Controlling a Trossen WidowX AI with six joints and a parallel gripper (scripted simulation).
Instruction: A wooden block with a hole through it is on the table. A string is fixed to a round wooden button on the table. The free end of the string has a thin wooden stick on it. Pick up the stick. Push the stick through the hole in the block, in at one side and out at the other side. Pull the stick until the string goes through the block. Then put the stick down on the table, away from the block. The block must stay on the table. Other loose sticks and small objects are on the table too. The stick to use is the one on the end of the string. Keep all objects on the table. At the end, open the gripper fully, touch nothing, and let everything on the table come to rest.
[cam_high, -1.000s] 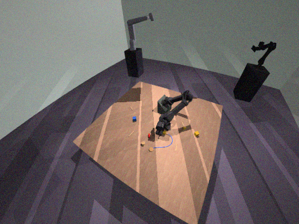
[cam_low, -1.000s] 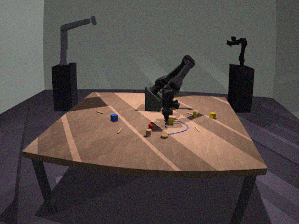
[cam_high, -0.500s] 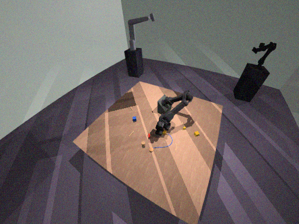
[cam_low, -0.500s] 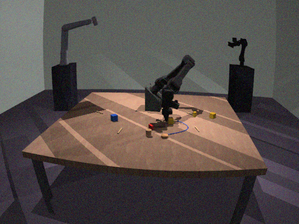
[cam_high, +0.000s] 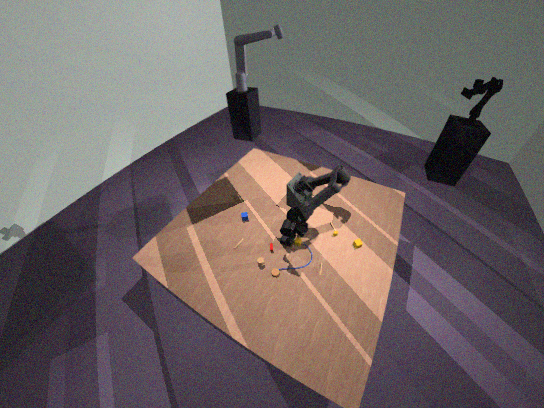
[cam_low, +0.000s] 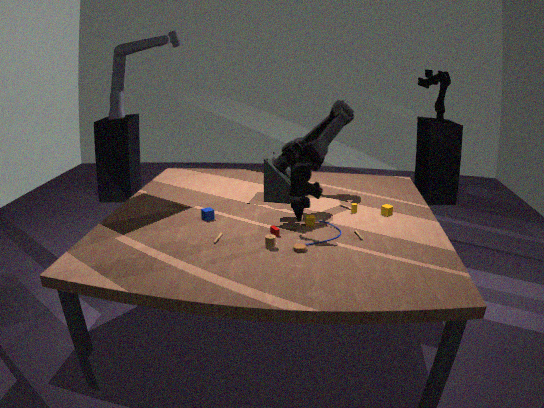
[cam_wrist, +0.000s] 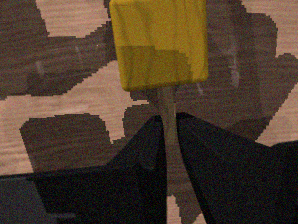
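Observation:
The yellow block (cam_high: 298, 241) (cam_low: 310, 220) (cam_wrist: 160, 45) with the hole stands on the table. The thin wooden stick (cam_wrist: 168, 100) comes out of the block's side that faces my gripper. My gripper (cam_low: 299, 220) (cam_wrist: 168, 123) is shut on this stick, close beside the block, with its fingertips just clear of the block's face. The blue string (cam_high: 311, 257) (cam_low: 340, 233) curves over the table from the round wooden button (cam_high: 275, 272) (cam_low: 300, 248) to the block's other side. Where it meets the block is too small to tell, and the hole is hidden.
A red piece (cam_high: 271, 247) (cam_low: 275, 230) and a tan cylinder (cam_high: 260, 261) (cam_low: 270, 242) stand near. Loose sticks (cam_high: 239, 243) (cam_low: 358, 234) lie on both sides. A blue cube (cam_high: 244, 216) (cam_low: 207, 214), a yellow cylinder (cam_high: 335, 233) (cam_low: 354, 208) and a yellow cube (cam_high: 358, 243) (cam_low: 387, 210) are farther off.

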